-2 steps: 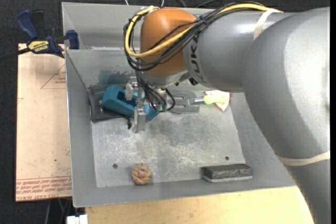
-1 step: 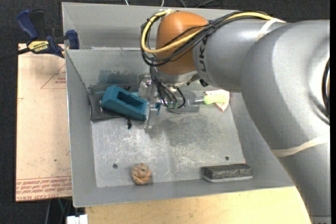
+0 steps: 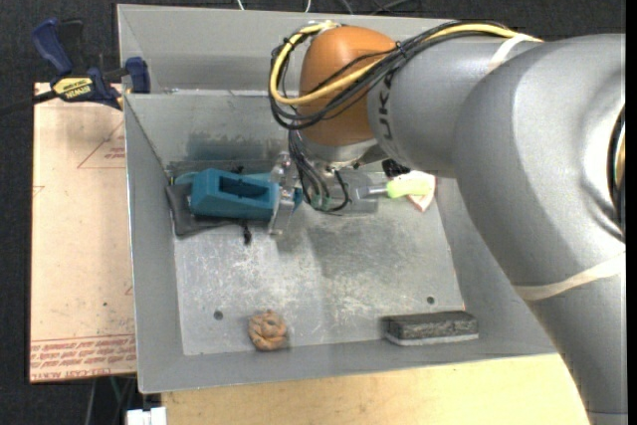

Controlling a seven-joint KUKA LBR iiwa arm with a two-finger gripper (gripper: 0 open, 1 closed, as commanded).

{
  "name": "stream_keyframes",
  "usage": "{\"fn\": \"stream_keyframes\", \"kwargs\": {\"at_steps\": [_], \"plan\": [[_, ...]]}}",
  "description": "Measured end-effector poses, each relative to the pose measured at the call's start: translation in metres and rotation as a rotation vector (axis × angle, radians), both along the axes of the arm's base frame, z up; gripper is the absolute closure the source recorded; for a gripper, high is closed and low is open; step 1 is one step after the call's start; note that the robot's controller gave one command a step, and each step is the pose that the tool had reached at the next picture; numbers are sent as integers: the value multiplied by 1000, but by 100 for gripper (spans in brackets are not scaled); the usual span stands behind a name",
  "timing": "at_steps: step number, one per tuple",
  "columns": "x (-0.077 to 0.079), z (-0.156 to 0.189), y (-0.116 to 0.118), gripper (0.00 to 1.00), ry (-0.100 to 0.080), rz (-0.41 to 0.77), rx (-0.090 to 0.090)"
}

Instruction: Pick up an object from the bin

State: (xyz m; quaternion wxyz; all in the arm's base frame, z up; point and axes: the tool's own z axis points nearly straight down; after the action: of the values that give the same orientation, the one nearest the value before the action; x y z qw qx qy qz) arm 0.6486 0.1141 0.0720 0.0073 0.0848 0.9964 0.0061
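My gripper point(image 3: 286, 197) sits against the right end of a boxy blue plastic block point(image 3: 227, 194) by the bin's point(image 3: 149, 214) left wall (how open, I cannot tell); a knobbly tan lump point(image 3: 268, 330) and a flat grey bar point(image 3: 431, 327) lie near the front edge

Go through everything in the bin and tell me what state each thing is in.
Blue block: lying back left, on a dark flat piece.
Gripper: down at the blue block's right end.
Brown lump: loose at the front, alone.
Dark grey bar: flat, front right, alone.
Pale green thing: partly hidden by the arm.
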Motion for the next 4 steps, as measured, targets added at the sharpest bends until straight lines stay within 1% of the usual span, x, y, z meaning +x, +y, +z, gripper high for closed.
{"fn": "stream_keyframes", "kwargs": {"at_steps": [1, 2, 3, 4], "plan": [[0, 0, 0, 100, 0, -1, 0], [6, 56, -25, 100, 2, 146, -3], [6, 56, -25, 100, 2, 146, -3], [-3, 120, -34, 100, 10, 128, -3]]}}
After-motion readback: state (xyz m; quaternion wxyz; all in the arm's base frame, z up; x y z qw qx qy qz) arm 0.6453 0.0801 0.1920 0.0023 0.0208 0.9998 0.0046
